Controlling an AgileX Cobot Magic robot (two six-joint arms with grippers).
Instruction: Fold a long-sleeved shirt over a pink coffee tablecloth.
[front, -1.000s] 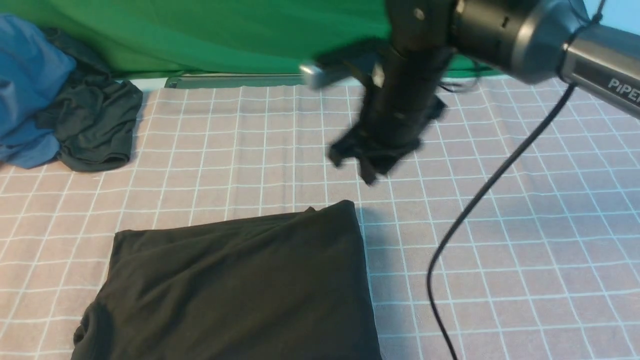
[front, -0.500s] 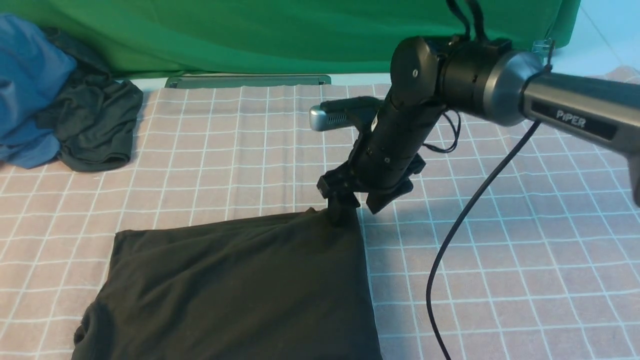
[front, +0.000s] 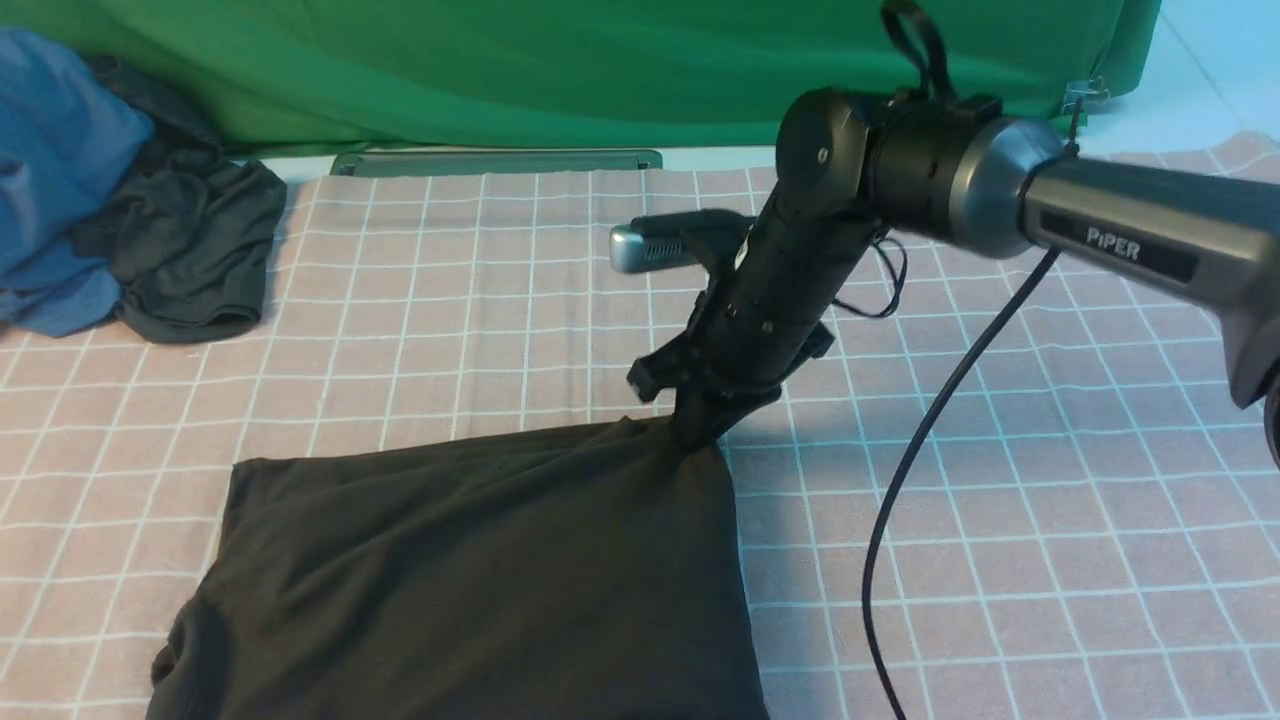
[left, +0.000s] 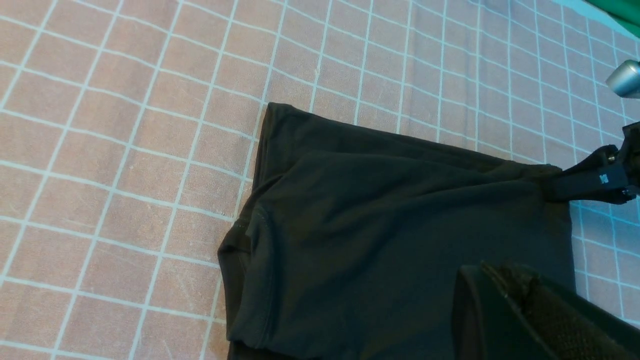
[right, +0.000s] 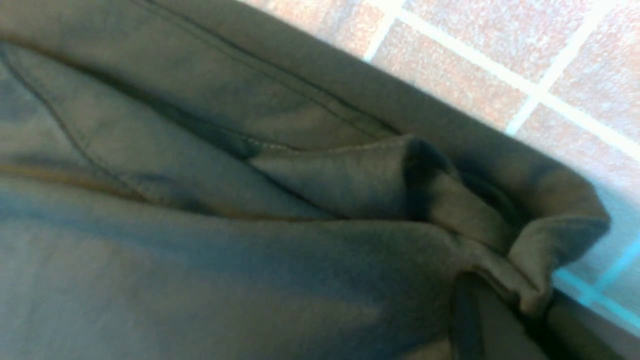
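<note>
Pinched together on a bunched corner of the folded black long-sleeved shirt (front: 480, 580), the fingers of the right gripper (front: 697, 432) draw the fabric up into a small peak at the garment's far right corner; the right wrist view shows the hem gathered into folds right at the fingertips (right: 500, 320). The right arm (front: 1100, 235) reaches in from the right edge of the front view, its black cable (front: 920, 470) hanging down over the cloth. The shirt lies as a rough rectangle near the front edge of the pink coffee tablecloth (front: 1000, 520), left of centre, its collar end toward the near left. The left gripper (left: 525, 315) is seen only in part in its own wrist view, above the shirt's near side, its fingers closed and apparently empty. At the far left corner of the cloth sit a crumpled dark grey garment (front: 190, 260) and a blue garment (front: 60, 170), touching each other, with a green backdrop cloth (front: 500, 70) hanging beyond the far edge.
</note>
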